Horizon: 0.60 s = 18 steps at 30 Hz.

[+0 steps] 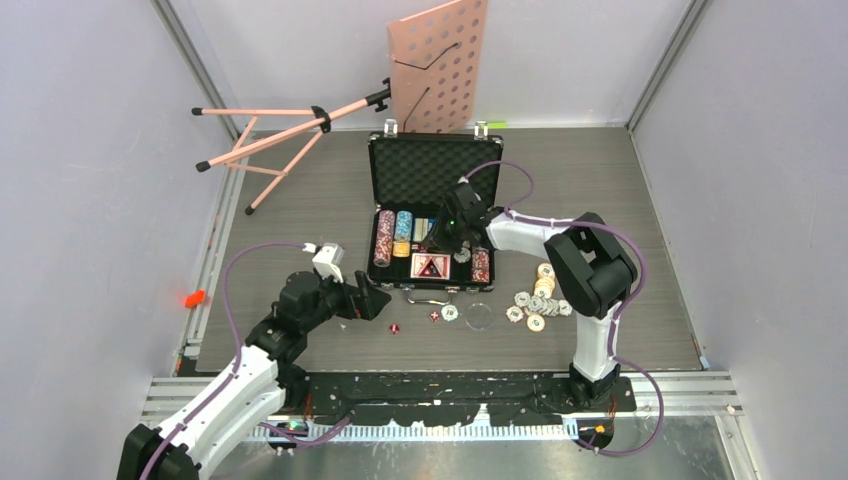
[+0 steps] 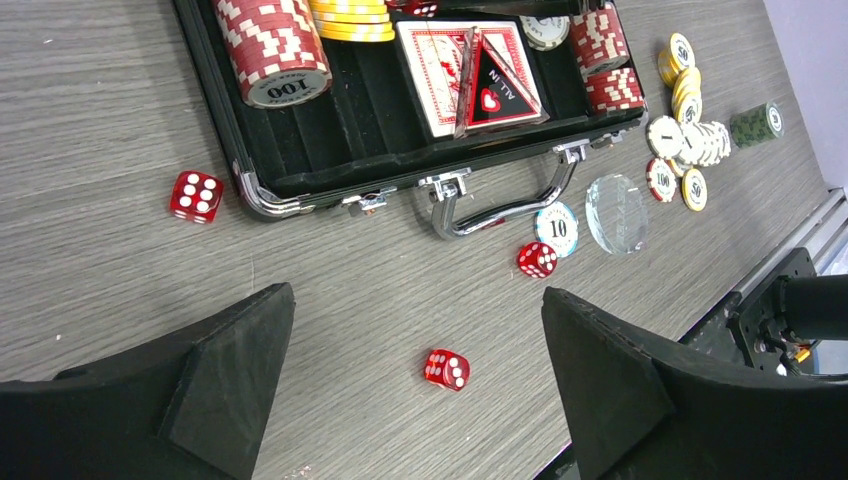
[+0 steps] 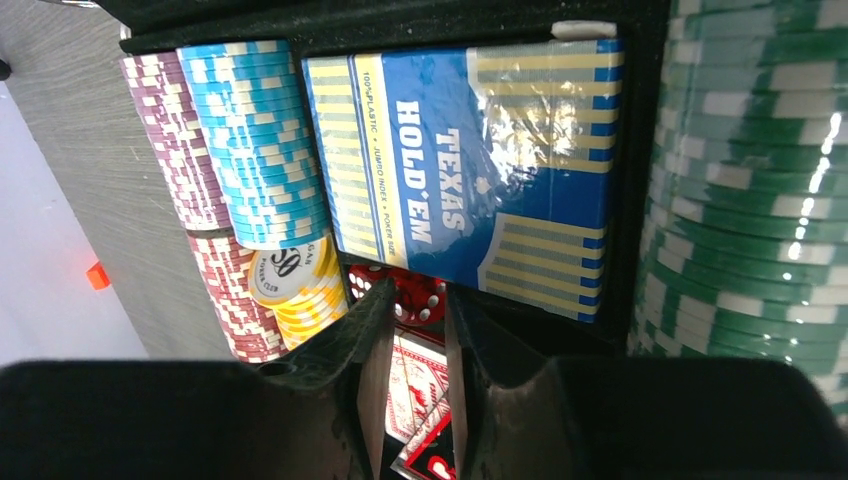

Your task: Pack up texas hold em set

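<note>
The black briefcase lies open mid-table, handle toward me. It holds chip rows, a red card deck and a blue "Texas Hold'em" deck. My right gripper is down inside the case, its jaws a narrow gap apart, just above a red die lying below the blue deck. My left gripper hangs wide open over the table in front of the case, with a red die on the table beyond its empty fingers. Two more dice lie near the case's front.
A "10" chip and a clear disc lie by the handle. Loose chips are scattered right of the case, by the right arm. The pink music stand lies tipped at the back with its legs to the left.
</note>
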Available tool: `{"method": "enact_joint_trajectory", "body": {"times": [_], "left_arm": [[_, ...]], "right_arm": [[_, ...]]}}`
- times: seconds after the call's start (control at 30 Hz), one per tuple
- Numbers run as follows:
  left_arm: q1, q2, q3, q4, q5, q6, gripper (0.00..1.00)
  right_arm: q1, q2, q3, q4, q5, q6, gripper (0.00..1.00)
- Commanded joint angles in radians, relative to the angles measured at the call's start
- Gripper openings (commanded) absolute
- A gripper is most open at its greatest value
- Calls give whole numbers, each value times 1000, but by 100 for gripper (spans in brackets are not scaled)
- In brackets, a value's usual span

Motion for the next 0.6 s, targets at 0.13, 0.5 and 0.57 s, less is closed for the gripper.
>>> {"method": "enact_joint_trajectory", "body": {"times": [0.13,0.5,0.57], "left_arm": [[5,-15,49,-58,-48,21,100],[-16,12,59,-78,77,24,91],[-39,13,65,-83,80,19,89]], "right_arm": [[9,-131,8,-117,111,-90,38],[125,-361,-6,-325,206,-276,47],[173,-421,-54,-316,202,-347,47]]}}
